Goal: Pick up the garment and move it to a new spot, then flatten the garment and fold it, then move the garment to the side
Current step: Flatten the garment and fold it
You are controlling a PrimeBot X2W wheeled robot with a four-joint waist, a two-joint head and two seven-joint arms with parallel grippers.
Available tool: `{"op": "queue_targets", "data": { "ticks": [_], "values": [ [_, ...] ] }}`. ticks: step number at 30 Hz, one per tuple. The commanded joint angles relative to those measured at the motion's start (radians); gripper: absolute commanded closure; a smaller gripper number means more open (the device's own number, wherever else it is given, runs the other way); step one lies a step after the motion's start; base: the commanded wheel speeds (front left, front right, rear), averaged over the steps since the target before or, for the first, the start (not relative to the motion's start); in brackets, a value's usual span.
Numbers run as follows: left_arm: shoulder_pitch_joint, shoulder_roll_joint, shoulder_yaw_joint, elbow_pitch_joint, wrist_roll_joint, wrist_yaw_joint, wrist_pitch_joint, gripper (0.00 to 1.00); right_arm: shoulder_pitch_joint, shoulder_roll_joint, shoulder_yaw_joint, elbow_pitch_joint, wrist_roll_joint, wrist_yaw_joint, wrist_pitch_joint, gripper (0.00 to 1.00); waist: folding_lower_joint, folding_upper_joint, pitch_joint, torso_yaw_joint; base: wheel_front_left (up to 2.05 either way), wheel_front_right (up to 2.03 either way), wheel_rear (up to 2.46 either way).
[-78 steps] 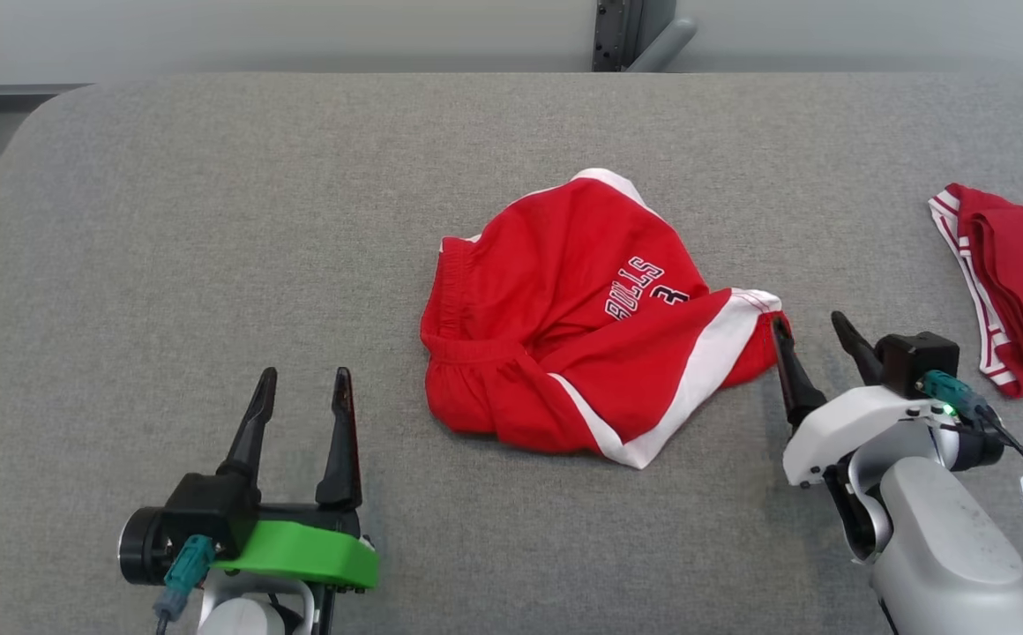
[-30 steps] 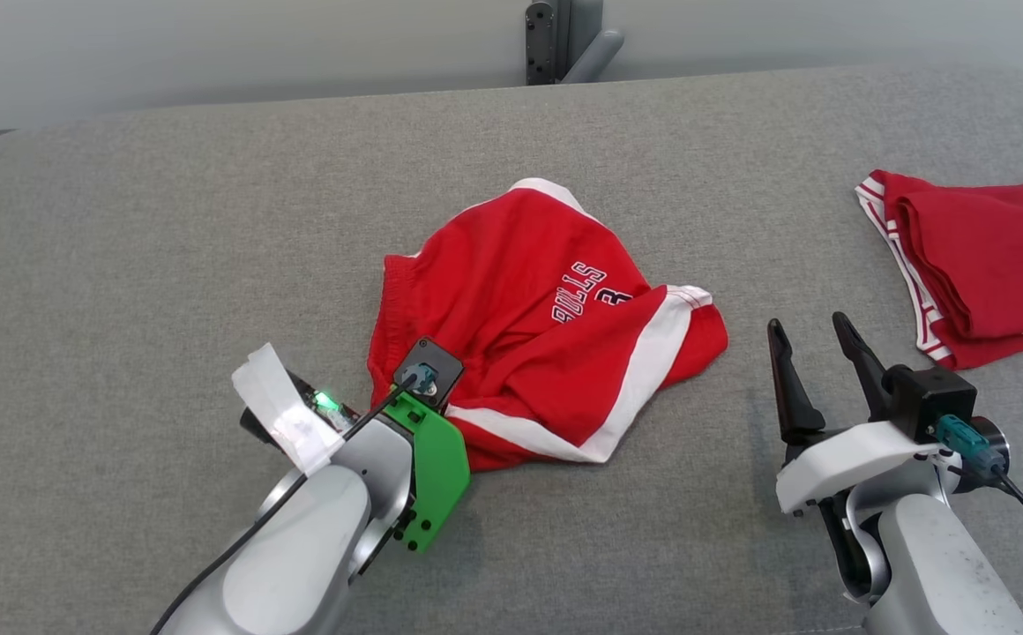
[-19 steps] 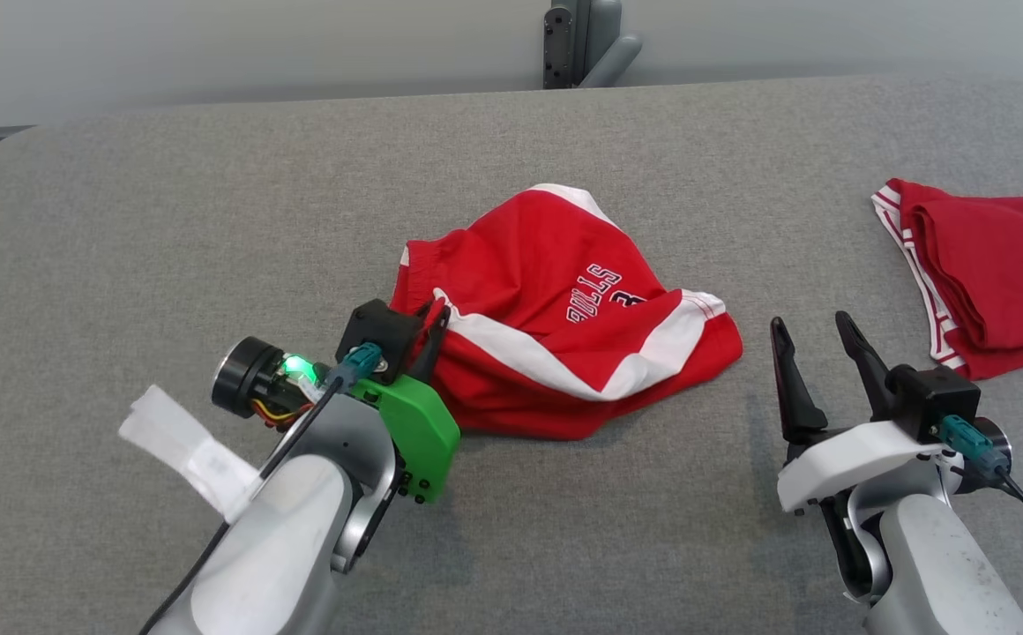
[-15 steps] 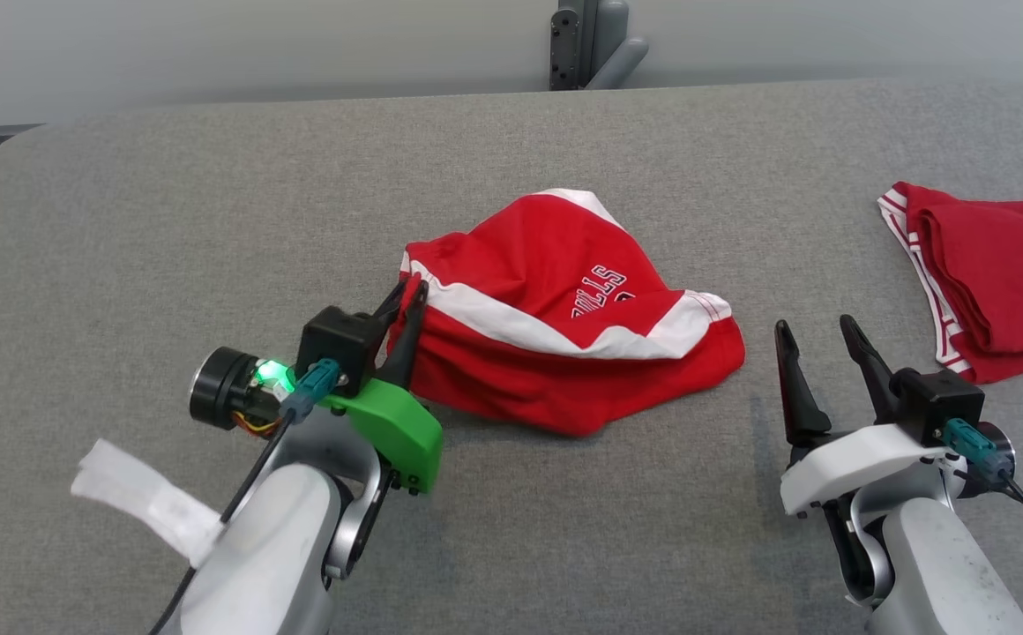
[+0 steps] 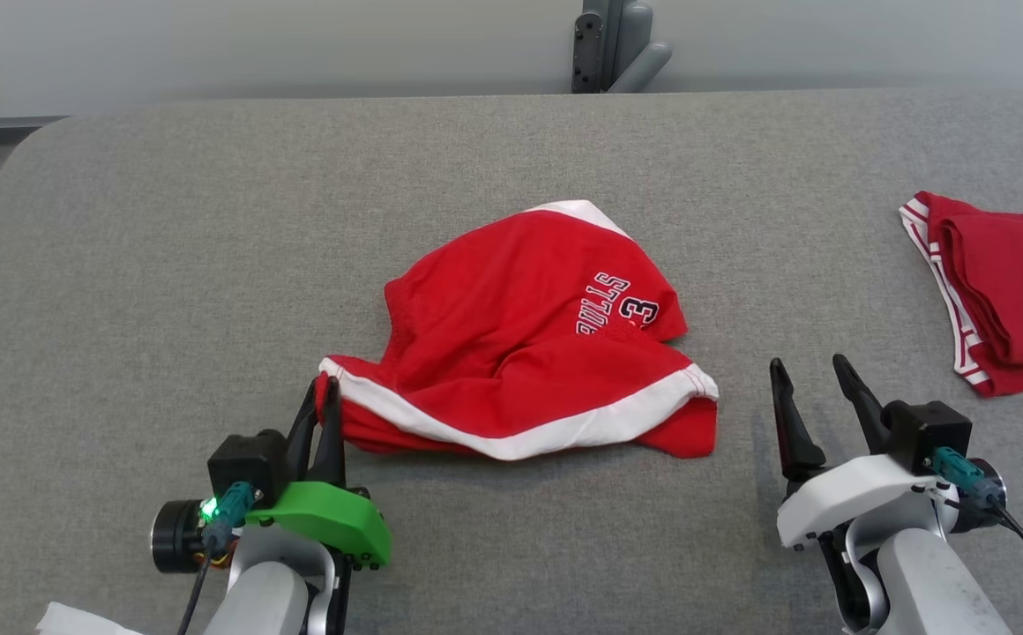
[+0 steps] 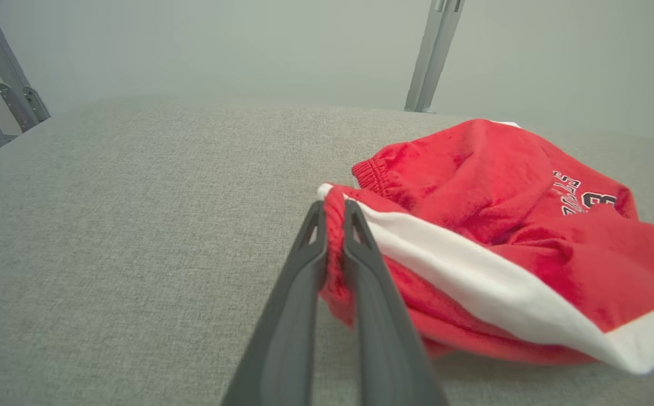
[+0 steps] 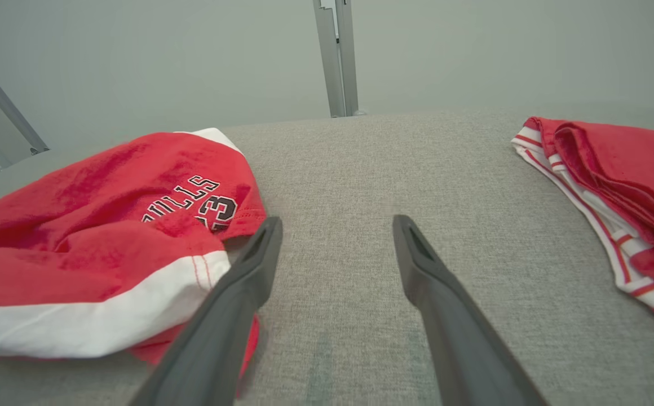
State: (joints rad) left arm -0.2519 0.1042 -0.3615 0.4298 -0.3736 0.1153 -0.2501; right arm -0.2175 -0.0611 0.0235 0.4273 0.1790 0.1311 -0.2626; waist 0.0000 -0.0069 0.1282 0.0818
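The red garment (image 5: 529,353), a pair of sports shorts with white trim and dark lettering, is seen crumpled near the middle of the grey table (image 5: 168,220), its white-banded hem turned toward the table's near edge. It is judged to be light, soft and limp: it will likely sag and drag wherever it is not held, and a single pinch would be expected to leave it bunched. For flattening, hold is best taken at the two ends of the white hem band or along the elastic waistband. One end of that band is already pinched by the left gripper (image 5: 322,392), whose fingers are closed almost together on the cloth, toward the table's near-left part. The right gripper (image 5: 808,366) is held wide apart and empty toward the table's near-right part, just beside the band's other end. Two red garments are counted on the table, the second being a folded garment (image 5: 1005,291) at the table's right edge; two grippers are counted, and one metal post (image 5: 617,44) behind the table's far edge.
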Motion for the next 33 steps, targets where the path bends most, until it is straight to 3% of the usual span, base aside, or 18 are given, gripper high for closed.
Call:
{"op": "queue_targets", "data": {
  "ticks": [1, 6, 11, 13, 14, 16, 17, 33],
  "values": [
    [0.011, -0.008, 0.022, 0.020, -0.017, 0.005, -0.010, 1.00, 0.012, -0.001, 0.003, 0.002, 0.005, -0.001, -0.003, 0.00, 0.0000, 0.0069, 0.000, -0.002, 0.00, 0.00, 0.00],
    [0.027, -0.035, 0.113, 0.027, -0.055, -0.020, -0.015, 0.82, 0.016, 0.001, 0.013, 0.006, 0.010, -0.001, -0.003, 0.00, 0.0000, 0.0069, 0.000, -0.014, 0.00, 0.00, 0.00],
    [0.060, -0.048, 0.172, 0.045, -0.058, -0.055, -0.015, 0.83, 0.017, 0.002, 0.016, 0.004, 0.014, -0.001, -0.003, 0.00, 0.0000, 0.0069, -0.002, -0.025, 0.00, 0.00, 0.00],
    [0.071, -0.051, 0.181, 0.064, -0.055, -0.069, -0.015, 0.77, 0.019, 0.003, 0.017, 0.004, 0.015, -0.001, -0.003, 0.00, 0.0000, 0.0069, -0.003, -0.027, 0.00, 0.00, 0.00],
    [0.073, -0.051, 0.184, 0.073, -0.054, -0.075, -0.015, 0.62, 0.020, 0.003, 0.016, 0.004, 0.016, -0.001, -0.003, 0.00, 0.0000, 0.0069, -0.004, -0.027, 0.00, 0.00, 0.00],
    [0.072, -0.052, 0.193, 0.080, -0.051, -0.087, -0.015, 0.10, 0.023, 0.003, 0.014, 0.002, 0.016, -0.001, -0.003, 0.00, 0.0000, 0.0069, -0.007, -0.028, 0.00, 0.00, 0.00],
    [0.075, -0.053, 0.197, 0.079, -0.049, -0.093, -0.015, 0.00, 0.024, 0.004, 0.013, 0.000, 0.015, -0.001, -0.003, 0.00, 0.0000, 0.0069, -0.009, -0.028, 0.00, 0.00, 0.00],
    [0.188, -0.053, 0.315, -0.134, 0.009, -0.131, -0.015, 0.00, 0.059, 0.007, -0.009, -0.120, -0.018, -0.001, -0.003, 0.00, 0.0000, 0.0069, -0.055, -0.036, 0.00, 0.00, 0.00]
  ]
}}
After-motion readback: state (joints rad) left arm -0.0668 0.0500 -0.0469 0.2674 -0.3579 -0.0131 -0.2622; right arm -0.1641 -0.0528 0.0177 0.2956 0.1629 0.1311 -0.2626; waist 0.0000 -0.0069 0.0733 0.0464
